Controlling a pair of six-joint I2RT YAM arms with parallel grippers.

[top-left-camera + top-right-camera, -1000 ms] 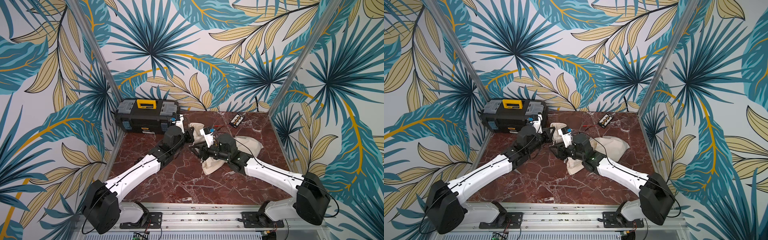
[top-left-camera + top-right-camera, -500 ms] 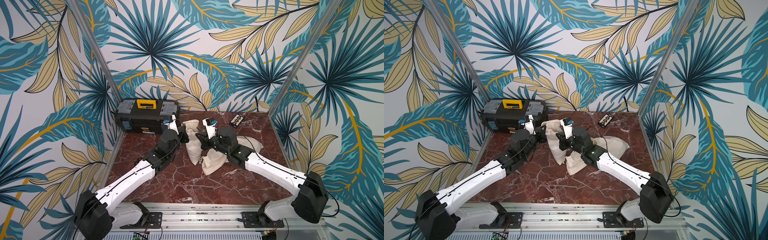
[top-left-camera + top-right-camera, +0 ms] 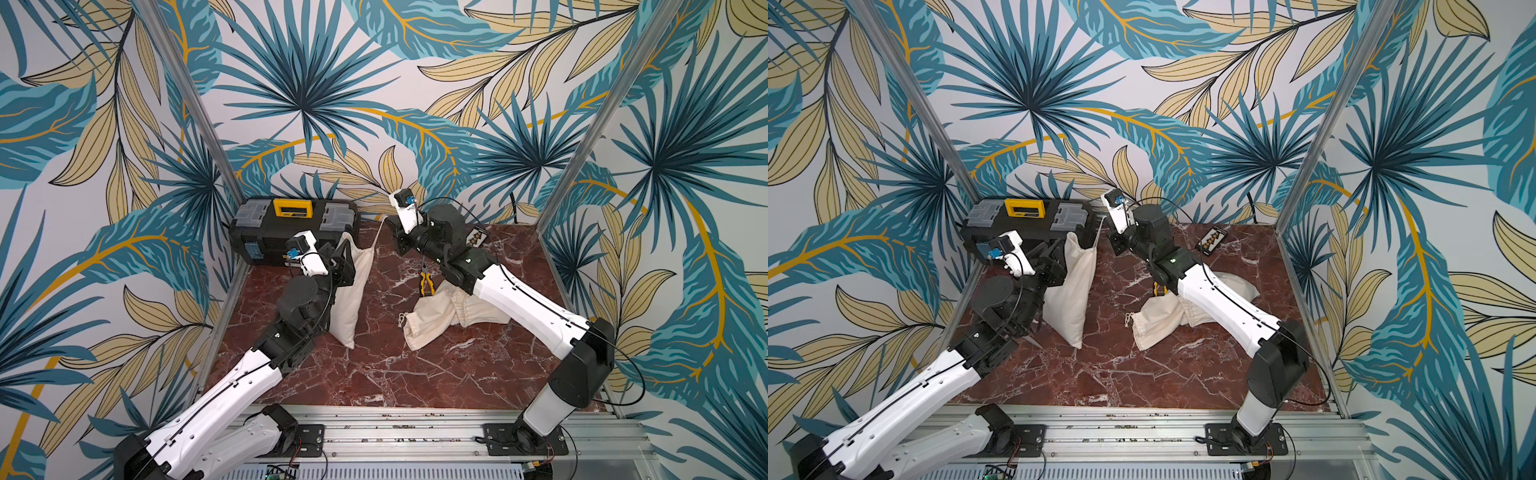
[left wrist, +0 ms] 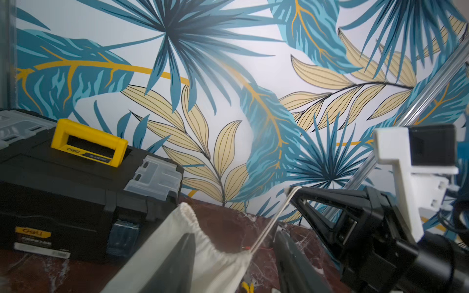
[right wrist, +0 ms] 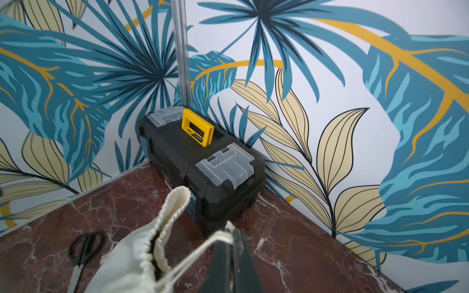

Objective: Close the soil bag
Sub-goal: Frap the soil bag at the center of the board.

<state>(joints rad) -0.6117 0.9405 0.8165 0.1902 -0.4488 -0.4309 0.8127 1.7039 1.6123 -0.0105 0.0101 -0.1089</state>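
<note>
Bright, even light, soft shadows; wrist-view foregrounds are blurred.

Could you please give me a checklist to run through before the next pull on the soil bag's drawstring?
1. Cord gripped: ok. The right gripper is shut on the drawstring.
2. Cord taut: ok. It runs straight from the bag's hem to that gripper.
3. Bag braced: not ok. The left gripper has its jaws open on either side of the soil bag at its neck, clamping nothing.
4. Bag closed: not ok. The mouth is gathered, but a dark gap shows inside the hem.
5. Bag steady on its own: cannot tell. It stands tilted.
</note>
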